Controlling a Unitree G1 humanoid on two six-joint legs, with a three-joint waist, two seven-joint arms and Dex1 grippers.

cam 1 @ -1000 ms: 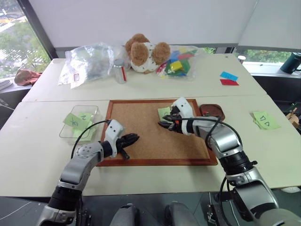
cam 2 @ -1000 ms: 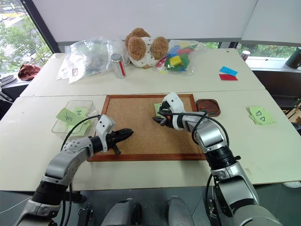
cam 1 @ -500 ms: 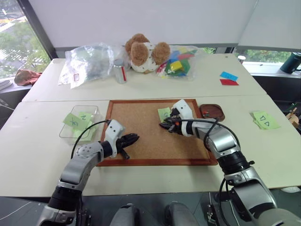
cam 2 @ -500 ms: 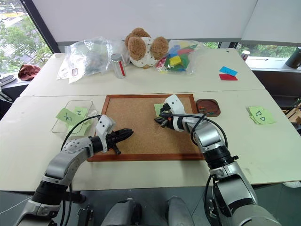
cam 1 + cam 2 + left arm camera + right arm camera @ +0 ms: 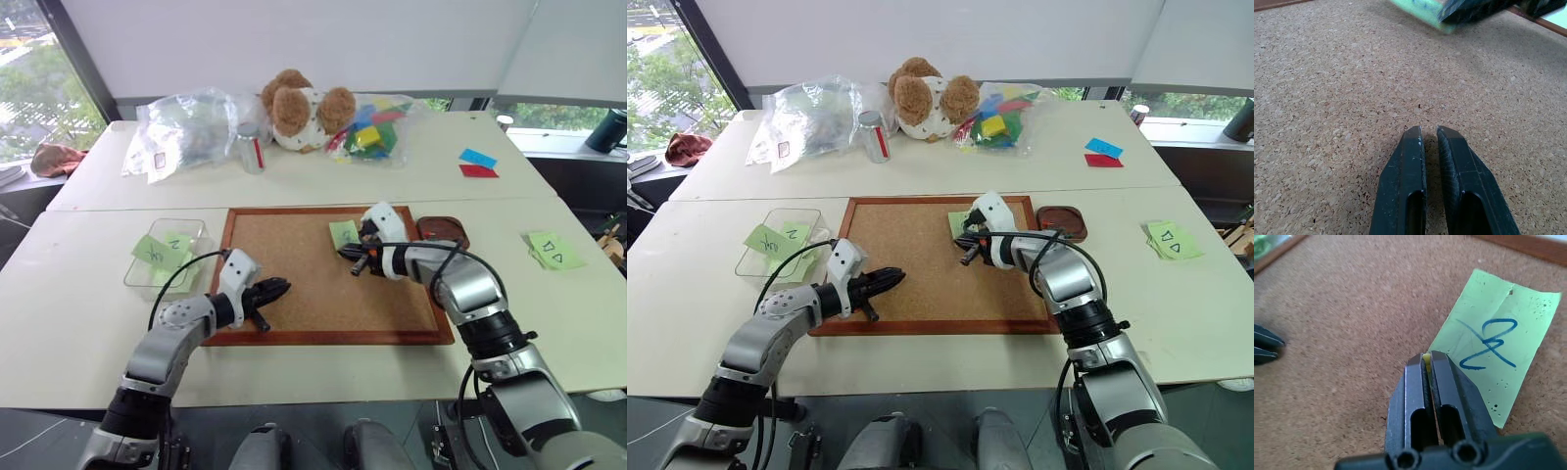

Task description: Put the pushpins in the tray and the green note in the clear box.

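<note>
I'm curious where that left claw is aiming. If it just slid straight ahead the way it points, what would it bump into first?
Probably the bare corkboard itself: the left claw tilts slightly down toward it. If it cleared the cork, the green note and the right claw lie further along; depth is hard to judge.

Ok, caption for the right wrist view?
Right hand, shut, above the pale green square note on the brown corkboard.
</note>
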